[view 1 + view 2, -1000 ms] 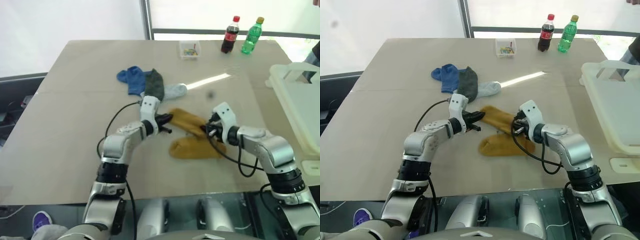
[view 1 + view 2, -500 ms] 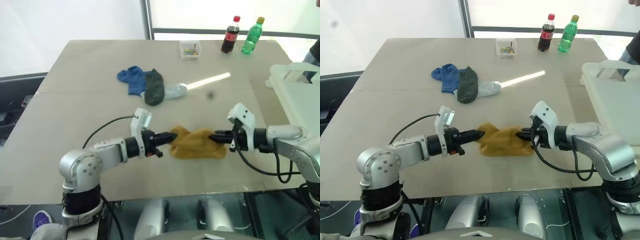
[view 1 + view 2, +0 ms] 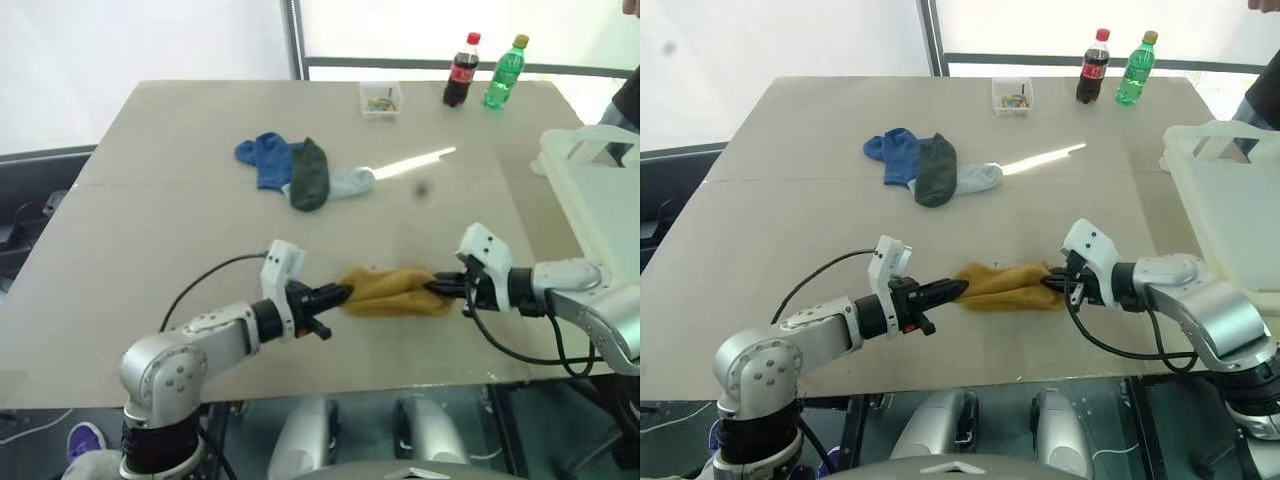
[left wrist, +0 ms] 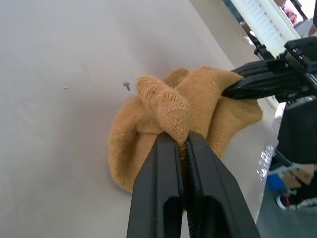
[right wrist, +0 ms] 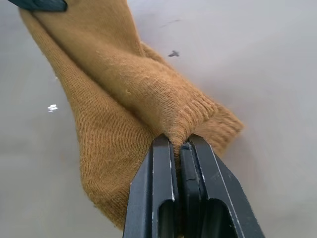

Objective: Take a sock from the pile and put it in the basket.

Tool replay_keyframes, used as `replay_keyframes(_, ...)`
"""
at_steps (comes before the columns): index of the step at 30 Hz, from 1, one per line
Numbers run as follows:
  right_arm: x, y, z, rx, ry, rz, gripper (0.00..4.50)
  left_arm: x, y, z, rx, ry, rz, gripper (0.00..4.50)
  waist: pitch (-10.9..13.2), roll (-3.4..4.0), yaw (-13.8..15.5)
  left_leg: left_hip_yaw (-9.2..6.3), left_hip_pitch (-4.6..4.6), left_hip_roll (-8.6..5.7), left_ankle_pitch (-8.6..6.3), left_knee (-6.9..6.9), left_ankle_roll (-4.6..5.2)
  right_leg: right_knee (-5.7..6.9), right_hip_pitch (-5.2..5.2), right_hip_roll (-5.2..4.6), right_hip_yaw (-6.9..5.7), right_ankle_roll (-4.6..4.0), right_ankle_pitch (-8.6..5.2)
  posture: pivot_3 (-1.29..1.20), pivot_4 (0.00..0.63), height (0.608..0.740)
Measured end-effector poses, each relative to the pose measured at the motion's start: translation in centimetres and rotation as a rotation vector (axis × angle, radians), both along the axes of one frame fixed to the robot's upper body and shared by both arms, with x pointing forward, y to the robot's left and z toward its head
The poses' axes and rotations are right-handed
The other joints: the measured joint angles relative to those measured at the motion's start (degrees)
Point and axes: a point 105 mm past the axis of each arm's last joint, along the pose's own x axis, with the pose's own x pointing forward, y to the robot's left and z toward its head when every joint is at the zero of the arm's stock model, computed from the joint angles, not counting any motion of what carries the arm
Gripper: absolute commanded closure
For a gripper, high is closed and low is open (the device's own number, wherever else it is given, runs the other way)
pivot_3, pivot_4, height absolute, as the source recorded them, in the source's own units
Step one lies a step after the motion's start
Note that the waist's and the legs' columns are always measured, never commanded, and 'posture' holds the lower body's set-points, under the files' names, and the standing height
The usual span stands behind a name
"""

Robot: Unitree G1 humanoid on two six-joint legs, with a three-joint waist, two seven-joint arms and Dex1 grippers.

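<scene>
Low in the frame's centre, the mustard sock [image 3: 392,291] is stretched between the left gripper [image 3: 340,294] and the right gripper [image 3: 441,287], each clamped on one end. The basket [image 3: 600,215] sits at the right edge, the pile [image 3: 300,172] up-centre. Pulling in opposite directions could tear fabric free of one pinch, or the left arm's hold could stop the carry to the basket.
</scene>
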Motion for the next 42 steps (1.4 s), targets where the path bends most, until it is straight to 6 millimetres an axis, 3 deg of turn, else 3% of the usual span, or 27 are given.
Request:
replay_keyframes(17, 0.8, -0.5, -0.5, -0.025, -0.020, -0.008, 4.42, 0.3, -0.8, -2.0, -0.034, 0.029, 0.138, 4.45, 0.0, 0.00, 0.0, -0.01, -0.02, 0.00, -0.04, -0.01, 0.07, -0.03, -0.01, -0.07, -0.04, -0.01, 0.00, 0.00, 0.150, 0.732)
replay_keyframes(20, 0.7, -0.6, -0.7, -0.033, -0.021, -0.004, 4.50, 0.2, -1.3, -2.4, -0.038, 0.050, 0.117, 3.53, 0.0, 0.00, 0.1, -0.01, -0.02, 0.00, -0.05, -0.01, 0.08, -0.03, 0.00, -0.07, -0.05, -0.01, 0.00, 0.00, 0.150, 0.732)
replay_keyframes(23, 0.4, -0.9, -1.5, -0.047, -0.004, -0.015, 4.50, 0.0, -1.5, -2.7, -0.045, 0.075, 0.101, 1.85, 0.0, 0.00, 0.0, -0.01, -0.03, 0.00, -0.05, -0.01, 0.08, -0.03, -0.01, -0.07, -0.05, -0.01, 0.00, 0.00, 0.150, 0.732)
replay_keyframes(24, 0.4, -1.0, -1.5, -0.049, -0.004, -0.016, 4.50, 0.0, -1.5, -2.7, -0.046, 0.076, 0.098, 1.59, 0.0, 0.00, 0.0, -0.01, -0.03, 0.00, -0.05, 0.00, 0.08, -0.03, -0.01, -0.07, -0.05, -0.01, 0.00, 0.00, 0.150, 0.732)
replay_keyframes(27, 0.2, -1.2, -1.7, -0.077, -0.029, 0.000, 4.50, -0.3, -1.9, -2.5, -0.050, 0.077, 0.055, 0.20, 0.0, 0.00, 0.0, -0.02, -0.03, 0.00, -0.05, -0.01, 0.08, -0.03, -0.01, -0.05, -0.07, -0.01, 0.00, 0.00, 0.150, 0.732)
replay_keyframes(32, 0.1, -1.2, -1.6, -0.059, -0.041, 0.014, 4.50, -0.8, -1.1, -2.2, -0.052, 0.077, 0.016, 0.08, 0.0, 0.02, -0.1, 0.00, -0.02, 0.02, -0.05, -0.01, 0.07, -0.03, -0.03, -0.04, -0.05, -0.01, 0.00, 0.00, 0.150, 0.732)
replay_keyframes(33, 0.1, -1.2, -1.0, -0.040, -0.059, 0.027, 3.83, -0.9, -0.2, -1.9, -0.054, 0.072, 0.011, 0.00, 0.0, 0.02, -0.1, -0.02, -0.02, 0.03, -0.05, -0.01, 0.07, -0.03, -0.03, -0.03, -0.08, -0.01, -0.01, 0.00, 0.150, 0.732)
replay_keyframes(34, 0.1, -1.2, -1.0, -0.039, -0.060, 0.028, 3.82, -0.9, -0.2, -1.8, -0.054, 0.072, 0.010, 0.00, 0.0, 0.02, 0.0, -0.02, -0.02, 0.03, -0.05, -0.01, 0.07, -0.03, -0.03, -0.03, -0.08, -0.01, -0.01, 0.00, 0.150, 0.732)
replay_keyframes(38, -0.1, -1.1, -1.0, -0.032, -0.089, 0.053, 2.23, -1.2, 1.3, -1.2, -0.025, 0.048, -0.039, 0.00, 0.0, 0.02, 0.1, -0.01, -0.03, 0.02, -0.05, -0.01, 0.06, -0.03, -0.03, -0.05, -0.10, -0.01, -0.01, 0.00, 0.150, 0.732)
replay_keyframes(42, -0.7, -1.6, -1.3, 0.010, -0.080, 0.037, 2.23, -0.2, 2.3, -0.3, -0.062, 0.021, -0.033, 0.00, 0.0, 0.01, 0.2, 0.00, -0.03, 0.00, -0.05, -0.01, 0.06, -0.05, -0.02, -0.08, -0.09, 0.00, -0.01, 0.00, 0.150, 0.732)
